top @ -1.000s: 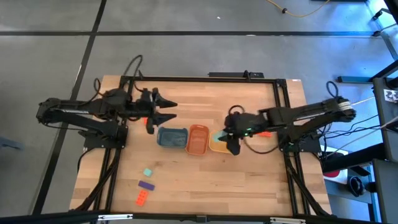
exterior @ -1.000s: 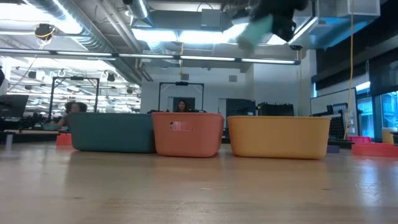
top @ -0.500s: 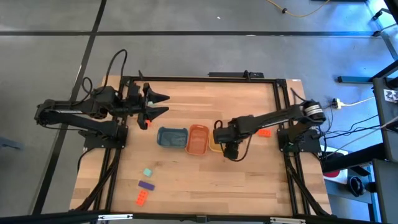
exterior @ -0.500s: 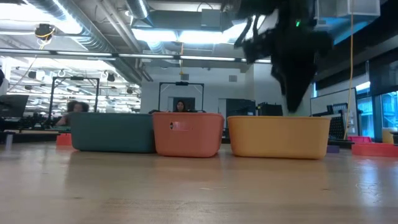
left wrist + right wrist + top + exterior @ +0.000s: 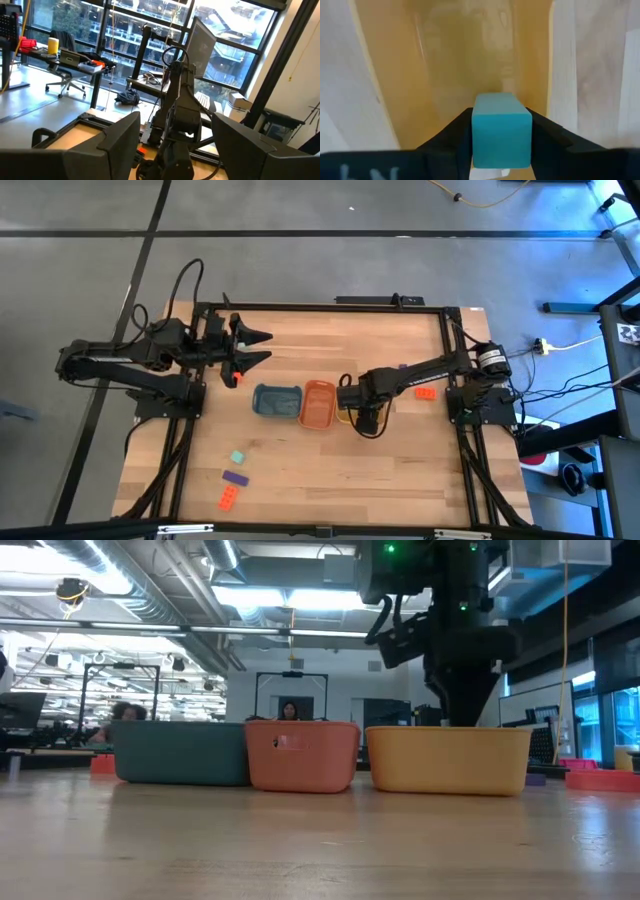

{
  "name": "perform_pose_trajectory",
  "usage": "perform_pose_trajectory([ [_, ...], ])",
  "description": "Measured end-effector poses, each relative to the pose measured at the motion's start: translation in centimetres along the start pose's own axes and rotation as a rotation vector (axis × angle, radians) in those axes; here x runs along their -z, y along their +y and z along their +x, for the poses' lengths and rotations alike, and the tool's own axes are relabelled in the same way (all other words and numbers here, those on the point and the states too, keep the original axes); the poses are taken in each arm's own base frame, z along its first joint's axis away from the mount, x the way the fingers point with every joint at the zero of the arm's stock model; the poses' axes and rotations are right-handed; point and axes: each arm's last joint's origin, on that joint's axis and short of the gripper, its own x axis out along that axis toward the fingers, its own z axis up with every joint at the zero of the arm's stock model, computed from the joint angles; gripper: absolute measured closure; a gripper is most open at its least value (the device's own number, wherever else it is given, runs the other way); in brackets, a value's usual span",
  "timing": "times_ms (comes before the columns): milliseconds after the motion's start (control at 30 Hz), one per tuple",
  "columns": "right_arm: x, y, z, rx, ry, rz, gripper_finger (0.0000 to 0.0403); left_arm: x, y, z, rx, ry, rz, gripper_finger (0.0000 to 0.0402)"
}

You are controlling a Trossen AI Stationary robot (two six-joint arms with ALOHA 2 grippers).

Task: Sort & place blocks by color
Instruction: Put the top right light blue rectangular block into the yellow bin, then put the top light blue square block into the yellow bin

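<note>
My right gripper (image 5: 353, 404) reaches down into the yellow tray (image 5: 450, 760) and is shut on a mint green block (image 5: 500, 129). In the low view the tray's wall hides its fingertips. The yellow tray stands rightmost in a row with the orange tray (image 5: 318, 404) and the blue tray (image 5: 277, 401). On the table near its near left corner lie a mint block (image 5: 237, 457), a purple block (image 5: 235, 477) and an orange-red block (image 5: 229, 499). My left gripper (image 5: 256, 346) hangs open over the far left of the table, with an orange-red block (image 5: 232, 378) lying near it. My right gripper pinches the mint green block by two opposite side faces (image 5: 477, 131), one dark finger (image 5: 451, 134) on each. The fingers come from above, pointing down into the yellow tray. The block's end face shows between them over the tray's floor (image 5: 470, 65); whether it touches the floor I cannot tell.
An orange-red block (image 5: 427, 391) and a purple block (image 5: 402, 366) lie on the table to the right of the trays, under the right arm. Bare wood stretches across the near middle and right. A dark frame runs along the table's edges.
My right gripper has carried the mint block down from high above the table and a little toward the right, into the yellow tray, and stayed shut on it. My left gripper has barely moved.
</note>
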Motion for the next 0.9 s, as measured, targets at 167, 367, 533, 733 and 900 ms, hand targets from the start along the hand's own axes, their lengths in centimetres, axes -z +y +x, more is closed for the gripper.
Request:
perform_pose_trajectory([
  [167, 0.0, 0.0, 0.0, -0.001, 0.001, -0.005, 0.0216, 0.0, 0.0, 0.0, 0.0, 0.0, 0.0, 0.0164],
  [367, 0.0, 0.0, 0.0, -0.011, 0.005, -0.005, 0.0196, 0.0, 0.0, 0.0, -0.006, -0.002, 0.0, 0.0164],
  [533, 0.2, 0.0, -0.1, -0.005, 0.026, -0.007, 0.0171, 0.0, 0.1, 0.0, -0.02, -0.006, 0.0, 0.0164],
  [733, 0.1, -0.1, -1.6, -0.008, 0.042, -0.039, 0.0123, 0.0, 0.1, 0.0, -0.02, -0.006, 0.0, 0.0164],
  [900, 0.7, -0.5, -3.9, -0.043, 0.03, -0.085, 0.0093, 0.0, 0.1, 0.0, -0.021, -0.007, 0.0, 0.0164],
])
